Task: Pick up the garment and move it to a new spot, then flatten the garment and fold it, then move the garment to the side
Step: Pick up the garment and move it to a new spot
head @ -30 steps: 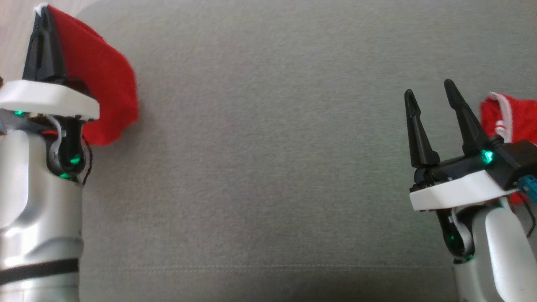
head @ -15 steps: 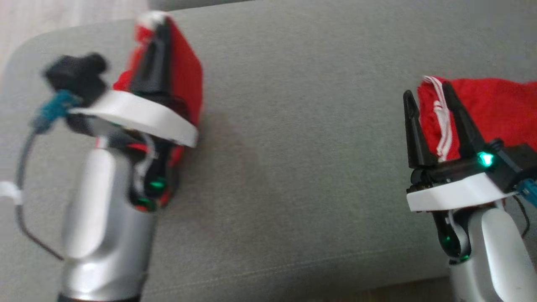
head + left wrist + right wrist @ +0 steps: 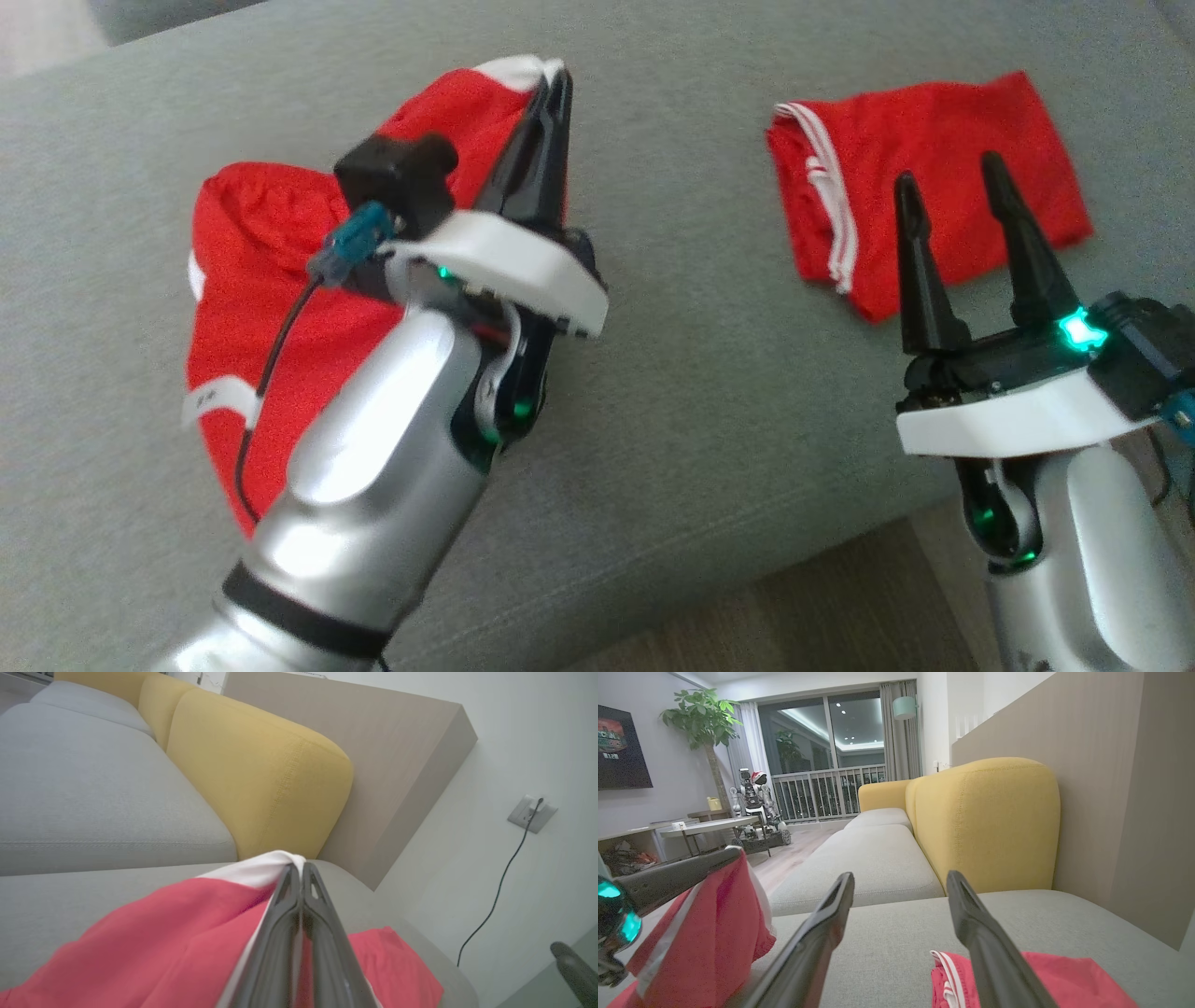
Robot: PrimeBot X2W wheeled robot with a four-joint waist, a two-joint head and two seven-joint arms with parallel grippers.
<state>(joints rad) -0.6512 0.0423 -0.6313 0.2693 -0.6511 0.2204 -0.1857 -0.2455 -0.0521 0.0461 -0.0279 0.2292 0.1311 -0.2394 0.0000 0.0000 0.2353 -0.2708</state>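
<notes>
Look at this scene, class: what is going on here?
The robot's left pincer is shut on the white-trimmed edge of a red garment, holding it up over the grey sofa cushion. The right pincer is open and empty, hovering by a second red garment lying flat on that cushion.

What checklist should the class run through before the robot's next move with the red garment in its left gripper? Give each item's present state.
1. Left gripper shut on the held garment at its white hem: ok.
2. Right gripper open and holding nothing: ok.
3. Held garment fully lifted off the grey cushion: cannot tell; its lower part hangs low.
4. Bare cushion between the two garments for laying it out: ok.
5. Folded garment lying apart from the held one: ok.
</notes>
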